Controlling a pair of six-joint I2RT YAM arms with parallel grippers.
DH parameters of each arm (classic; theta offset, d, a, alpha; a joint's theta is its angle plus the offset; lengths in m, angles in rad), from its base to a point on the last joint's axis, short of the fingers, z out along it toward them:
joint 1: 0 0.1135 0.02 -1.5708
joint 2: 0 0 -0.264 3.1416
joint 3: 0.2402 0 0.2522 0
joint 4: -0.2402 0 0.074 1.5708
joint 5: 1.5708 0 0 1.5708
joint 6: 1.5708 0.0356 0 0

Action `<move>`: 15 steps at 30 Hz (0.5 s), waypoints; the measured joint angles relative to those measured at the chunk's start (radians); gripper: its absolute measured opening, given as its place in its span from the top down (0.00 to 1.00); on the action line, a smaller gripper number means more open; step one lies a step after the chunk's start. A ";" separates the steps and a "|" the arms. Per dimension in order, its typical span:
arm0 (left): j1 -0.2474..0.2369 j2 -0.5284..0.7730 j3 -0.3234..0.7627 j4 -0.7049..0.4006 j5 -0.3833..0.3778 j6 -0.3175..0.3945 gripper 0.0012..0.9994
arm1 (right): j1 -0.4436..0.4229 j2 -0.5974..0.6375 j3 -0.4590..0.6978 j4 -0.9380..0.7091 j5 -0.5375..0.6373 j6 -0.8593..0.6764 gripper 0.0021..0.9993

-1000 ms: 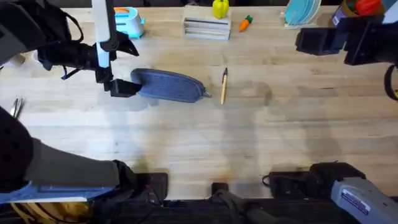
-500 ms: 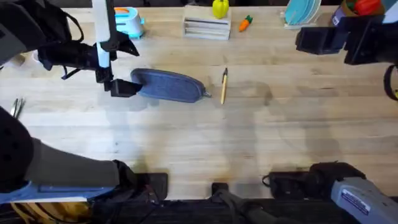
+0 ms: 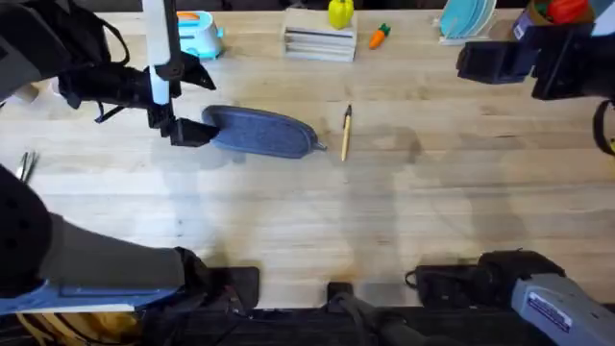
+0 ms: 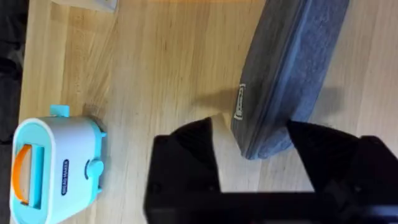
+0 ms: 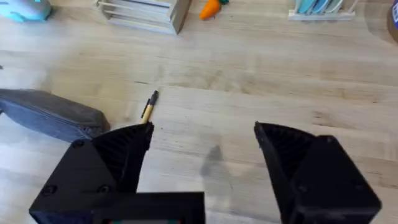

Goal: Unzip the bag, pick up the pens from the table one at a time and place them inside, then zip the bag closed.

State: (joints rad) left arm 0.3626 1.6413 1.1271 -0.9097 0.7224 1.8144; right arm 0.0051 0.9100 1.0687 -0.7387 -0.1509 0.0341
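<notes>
The grey-blue bag (image 3: 261, 132) lies on the table (image 3: 317, 221), left of centre, with its zipper shut. My left gripper (image 3: 195, 134) is at the bag's left end. In the left wrist view the left gripper (image 4: 252, 140) is open and its black fingers (image 4: 189, 155) straddle the rounded end of the bag (image 4: 286, 68), with a gap on one side. One yellow-tan pen (image 3: 346, 132) with a dark tip lies just right of the bag. My right gripper (image 3: 471, 63) hovers at the far right, open and empty. The right wrist view shows the pen (image 5: 149, 107) and the bag (image 5: 50, 115) beyond the right gripper (image 5: 202, 134).
Along the table's far edge stand a teal toy toaster (image 3: 197, 34), a wooden rack (image 3: 319, 42), an orange toy carrot (image 3: 380, 37) and a rack of blue plates (image 3: 466, 19). The toaster (image 4: 56, 162) sits well beyond my left gripper.
The left gripper has started to close at the bag's end. The bag, the pen and the right arm have not moved.
</notes>
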 joint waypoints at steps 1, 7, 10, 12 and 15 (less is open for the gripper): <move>0.000 0.000 0.000 -0.001 0.000 0.000 0.19 | 0.000 0.000 0.000 0.000 0.000 0.000 0.00; 0.000 0.000 0.000 -0.012 0.000 0.003 0.77 | 0.000 0.000 0.000 0.000 0.000 0.000 0.00; 0.000 0.000 0.000 -0.011 -0.002 0.004 0.95 | 0.000 0.000 0.000 0.000 0.000 0.000 0.00; 0.000 0.000 0.000 -0.011 -0.001 0.004 0.96 | 0.000 0.000 0.000 0.000 0.000 0.000 0.00; 0.000 0.000 0.000 -0.011 -0.002 0.004 0.96 | 0.000 0.000 0.000 -0.001 -0.002 0.004 0.00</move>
State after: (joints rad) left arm 0.3626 1.6417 1.1271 -0.9203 0.7208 1.8187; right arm 0.0051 0.9100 1.0687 -0.7394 -0.1528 0.0380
